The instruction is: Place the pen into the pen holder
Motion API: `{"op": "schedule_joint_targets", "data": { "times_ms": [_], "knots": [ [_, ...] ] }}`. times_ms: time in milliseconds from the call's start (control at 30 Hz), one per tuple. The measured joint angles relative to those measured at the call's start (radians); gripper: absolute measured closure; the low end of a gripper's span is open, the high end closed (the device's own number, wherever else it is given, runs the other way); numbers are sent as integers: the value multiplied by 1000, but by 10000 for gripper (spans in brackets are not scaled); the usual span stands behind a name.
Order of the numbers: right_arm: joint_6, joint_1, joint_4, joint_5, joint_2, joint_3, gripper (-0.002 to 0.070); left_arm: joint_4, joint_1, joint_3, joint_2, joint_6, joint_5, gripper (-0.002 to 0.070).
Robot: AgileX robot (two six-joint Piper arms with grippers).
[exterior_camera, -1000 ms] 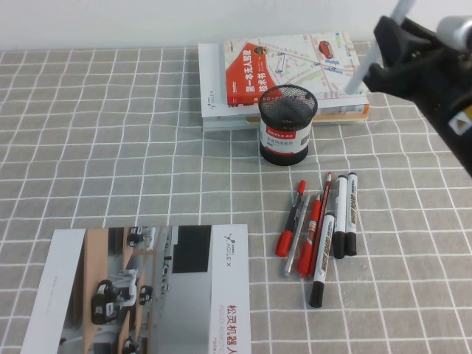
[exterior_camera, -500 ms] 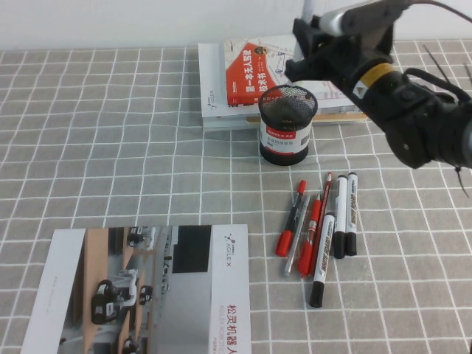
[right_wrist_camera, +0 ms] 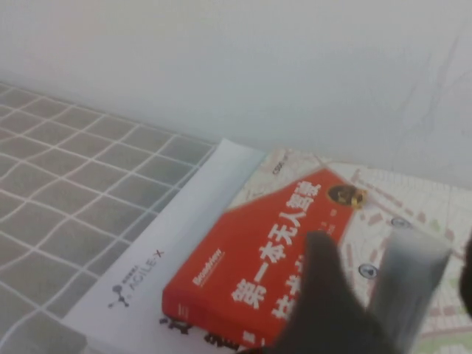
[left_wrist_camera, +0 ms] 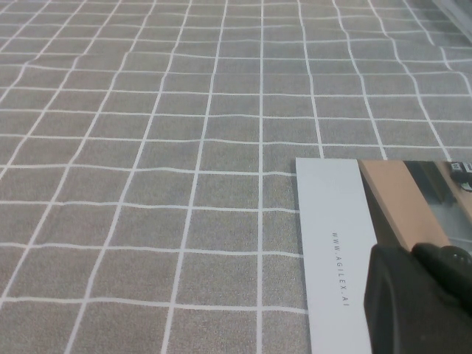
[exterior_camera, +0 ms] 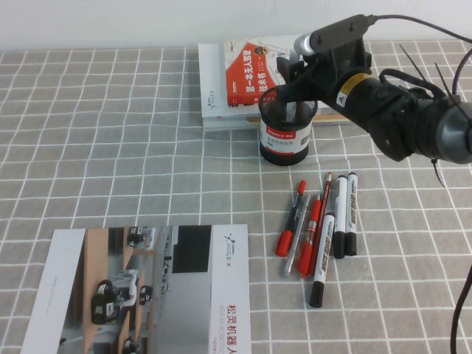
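The pen holder (exterior_camera: 286, 136), a black wire-mesh cup with a white and red label, stands in front of the book stack. My right gripper (exterior_camera: 297, 90) hangs right over its mouth, fingers pointing nearly level. In the right wrist view the white pen (right_wrist_camera: 405, 287) stands upright between the dark fingers (right_wrist_camera: 324, 295) of the right gripper (right_wrist_camera: 402, 310), which is open. In the high view the gripper hides most of the pen. My left gripper (left_wrist_camera: 420, 302) shows only as a dark shape above a brochure, low at the near left, out of the high view.
A stack of books (exterior_camera: 243, 74) with a red cover (right_wrist_camera: 258, 273) lies behind the cup. Several red pens and black-capped white markers (exterior_camera: 324, 221) lie in front of the cup to the right. A brochure (exterior_camera: 147, 287) lies at the near left, also in the left wrist view (left_wrist_camera: 332, 243).
My right arm swung left from the far right and came down with the pen, from above the books to right over the cup's mouth. The rest has not moved.
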Motion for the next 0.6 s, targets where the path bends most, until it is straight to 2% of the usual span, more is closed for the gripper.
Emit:
{"op": "schedule_joint_targets", "data": {
  "times_ms": [67,167,267,367,400,467,600],
  "knots": [
    [0,0,0,8,0,0,279,0,0,0,0,0,0,678],
    [39,0,0,24,-31,0,281,0,0,0,0,0,0,678],
    [133,0,0,46,-105,0,385,0,0,0,0,0,0,678],
    [201,0,-28,113,-217,0,572,0,0,0,0,0,0,678],
    [215,0,-45,140,-259,8,611,0,0,0,0,0,0,678],
    [228,0,-65,179,-345,47,656,0,0,0,0,0,0,678],
    [250,0,-79,180,-502,189,681,0,0,0,0,0,0,678]
  ]
}}
